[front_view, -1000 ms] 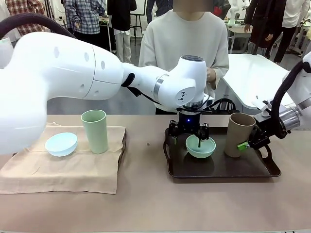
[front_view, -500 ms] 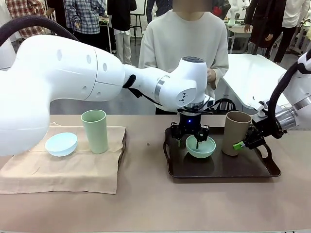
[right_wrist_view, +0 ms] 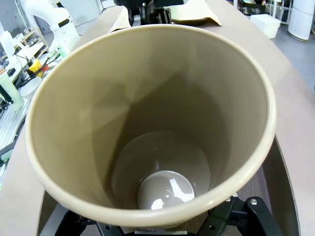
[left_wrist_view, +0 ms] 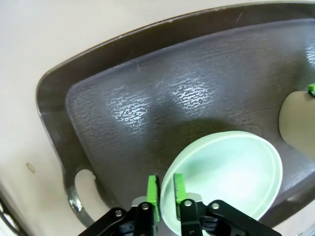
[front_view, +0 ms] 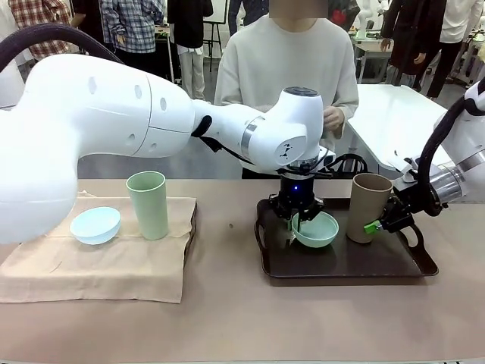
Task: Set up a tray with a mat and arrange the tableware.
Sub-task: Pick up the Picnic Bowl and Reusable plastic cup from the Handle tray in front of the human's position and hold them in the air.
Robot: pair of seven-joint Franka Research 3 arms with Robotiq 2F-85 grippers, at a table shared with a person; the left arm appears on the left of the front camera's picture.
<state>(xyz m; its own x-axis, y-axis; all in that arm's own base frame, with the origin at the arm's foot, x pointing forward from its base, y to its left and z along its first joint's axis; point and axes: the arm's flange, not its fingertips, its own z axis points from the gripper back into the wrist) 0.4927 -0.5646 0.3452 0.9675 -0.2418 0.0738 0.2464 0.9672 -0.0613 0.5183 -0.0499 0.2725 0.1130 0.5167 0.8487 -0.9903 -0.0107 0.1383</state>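
On the dark brown tray (front_view: 341, 265) my left gripper (front_view: 297, 221) is partly closed around the near rim of the mint green bowl (front_view: 320, 230), which is tipped up off the tray floor. The left wrist view shows the green pads (left_wrist_view: 152, 192) on either side of that rim of the bowl (left_wrist_view: 231, 172) over the tray (left_wrist_view: 123, 108). My right gripper (front_view: 379, 222) is shut on the tan brown cup (front_view: 367, 206), which stands on the tray's right part. The cup's inside (right_wrist_view: 147, 98) faces the right wrist camera. A pale blue bowl (front_view: 95, 224) and a light green cup (front_view: 148, 205) sit on the beige mat (front_view: 98, 269) at the left.
A dark edge (front_view: 194, 224) shows under the mat's right side. A person (front_view: 288, 68) stands at the far side of the table with hands held near the waist. Bare tabletop (front_view: 227, 303) lies between the mat and the tray and along the near edge.
My left gripper has partly closed around the mint bowl's rim and tipped the bowl up. My right gripper has shut on the tan cup and nudged it slightly left.
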